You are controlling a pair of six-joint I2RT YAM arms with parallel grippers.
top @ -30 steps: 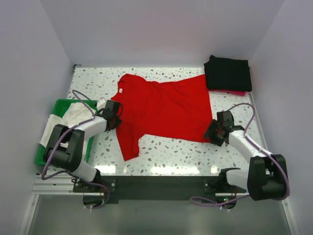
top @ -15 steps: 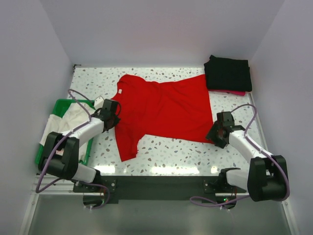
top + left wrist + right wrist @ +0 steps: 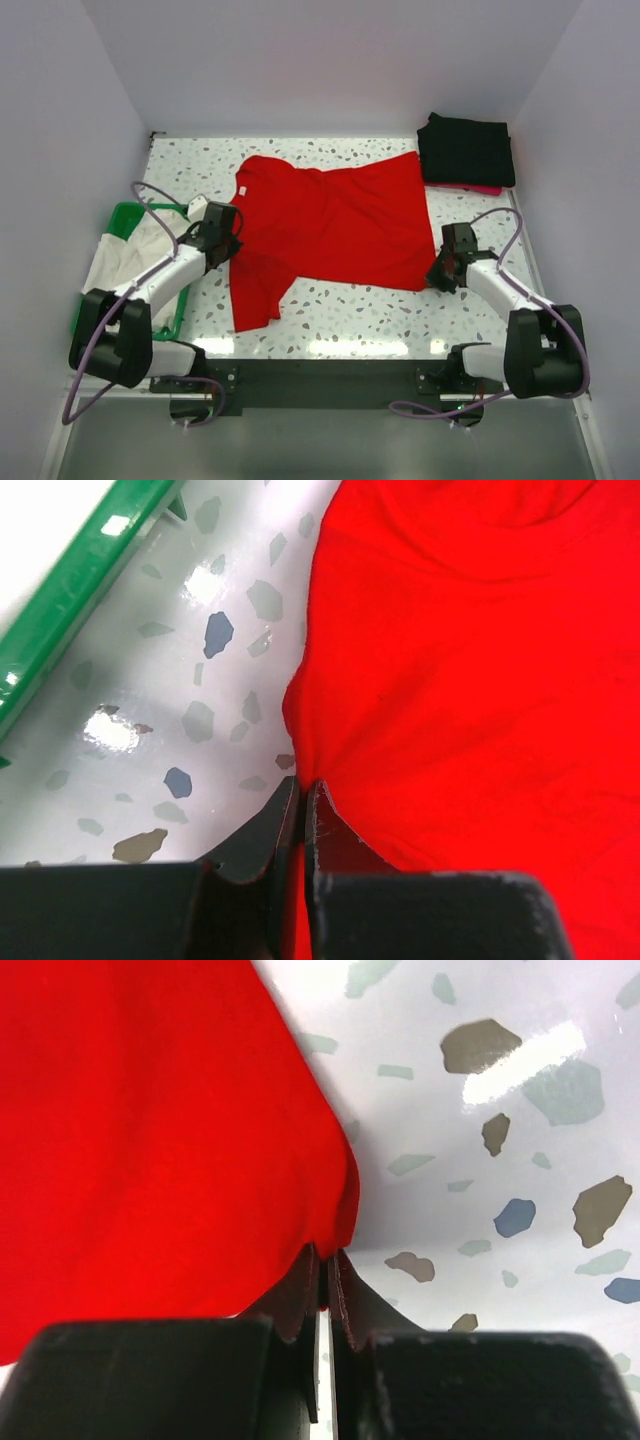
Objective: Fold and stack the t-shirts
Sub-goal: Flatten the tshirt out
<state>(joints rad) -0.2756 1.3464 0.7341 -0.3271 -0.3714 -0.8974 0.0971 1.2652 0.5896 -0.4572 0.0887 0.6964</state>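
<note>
Both clamped on red t-shirt: left hand at centre-left edge, right hand at lower-right corner; long axis runs left-right.

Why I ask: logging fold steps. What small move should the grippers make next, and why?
Probably lift both grippers slightly together. The left gripper is shut on the red t-shirt at its left edge, the right gripper at its near hem corner; the cloth lies flat except for its raised left edge, so lifting starts the fold.
</note>
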